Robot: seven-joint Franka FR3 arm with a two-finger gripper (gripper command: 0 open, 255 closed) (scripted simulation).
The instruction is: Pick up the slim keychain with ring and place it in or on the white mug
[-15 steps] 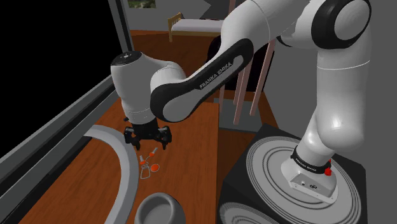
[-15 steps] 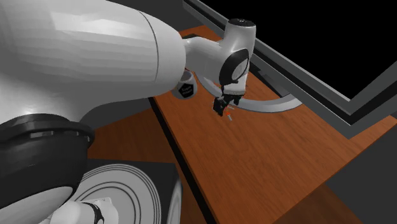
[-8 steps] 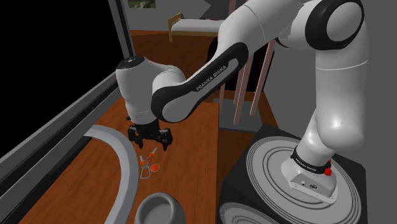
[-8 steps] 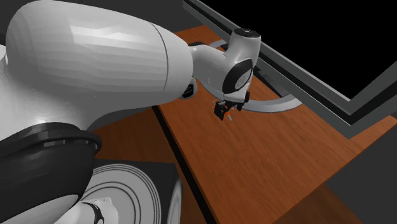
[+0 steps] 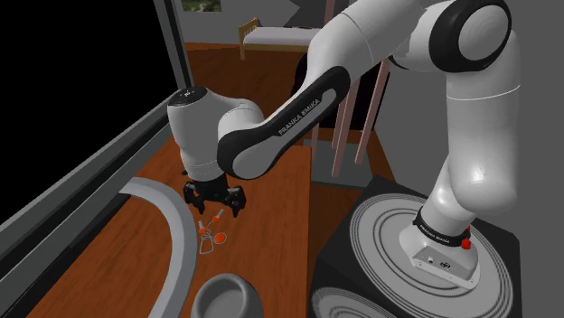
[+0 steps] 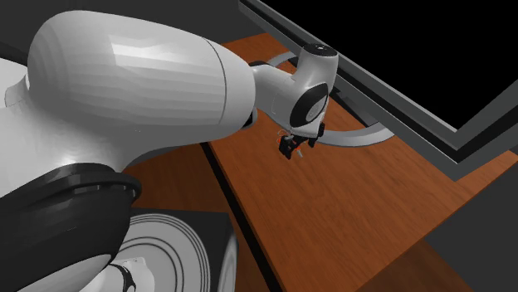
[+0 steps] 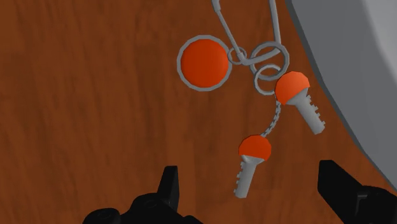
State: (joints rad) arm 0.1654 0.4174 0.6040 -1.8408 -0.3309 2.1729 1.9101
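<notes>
The keychain point(image 5: 211, 231) lies flat on the brown wooden table: thin grey rings, a round orange tag point(image 7: 203, 62) and two grey keys with orange heads point(image 7: 254, 150). My gripper point(image 5: 215, 202) hangs low just above it, pointing straight down, and stands open point(image 7: 251, 188). Its two black fingers point(image 7: 169, 186) are wide apart, and the nearer key lies on the wood in the gap, untouched. The mug point(image 5: 226, 296), drawn pale grey, stands at the shoulder view's bottom edge, a short way in front of the keychain. In the second exterior view the gripper point(image 6: 290, 148) is just over the table.
A broad curved grey band point(image 5: 155, 206) lies on the table right beside the keychain point(image 7: 356, 70). A large black screen point(image 5: 99, 172) with a grey frame runs along the table's far side. The table's edge point(image 5: 307, 226) drops off toward the stand point(image 5: 416, 262).
The hand has come down a little and drawn closer to the keychain. The fingers have stayed open. The keychain and the mug have not moved.
</notes>
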